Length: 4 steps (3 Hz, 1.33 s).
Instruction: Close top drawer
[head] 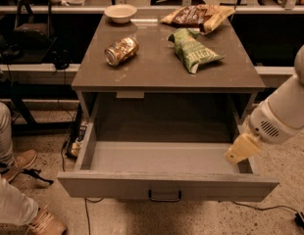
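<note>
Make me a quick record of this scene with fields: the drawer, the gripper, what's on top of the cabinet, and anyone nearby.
Top drawer: open, pulled far out
Handle: black, centre of the drawer front, untouched
Gripper: over the drawer's right side wall, behind the front panel
Cabinet top: can on its side, green bag, brown bag, bowl at the back left
Nearby: person's legs at the left edge
Task status: drawer not yet closed
</note>
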Each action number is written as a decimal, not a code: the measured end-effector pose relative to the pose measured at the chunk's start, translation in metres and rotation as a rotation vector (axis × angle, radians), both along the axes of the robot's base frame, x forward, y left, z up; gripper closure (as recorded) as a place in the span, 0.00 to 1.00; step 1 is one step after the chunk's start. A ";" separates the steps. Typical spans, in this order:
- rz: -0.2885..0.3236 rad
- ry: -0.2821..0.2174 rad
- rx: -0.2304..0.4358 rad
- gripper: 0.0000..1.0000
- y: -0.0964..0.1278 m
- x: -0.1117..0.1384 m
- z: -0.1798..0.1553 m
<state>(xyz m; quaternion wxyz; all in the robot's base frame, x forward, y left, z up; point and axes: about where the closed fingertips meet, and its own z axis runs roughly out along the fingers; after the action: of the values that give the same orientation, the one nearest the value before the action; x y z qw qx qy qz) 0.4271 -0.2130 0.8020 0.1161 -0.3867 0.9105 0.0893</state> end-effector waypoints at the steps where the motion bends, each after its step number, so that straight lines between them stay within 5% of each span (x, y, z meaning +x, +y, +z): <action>1: -0.148 0.087 0.027 0.72 0.001 -0.019 -0.046; 2: -0.220 0.151 0.024 0.95 -0.001 -0.040 -0.063; 4: -0.335 0.257 0.010 1.00 0.002 -0.077 -0.102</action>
<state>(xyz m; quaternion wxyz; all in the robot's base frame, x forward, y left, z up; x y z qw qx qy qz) 0.3498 -0.2114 0.7001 0.0142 -0.2149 0.9689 0.1218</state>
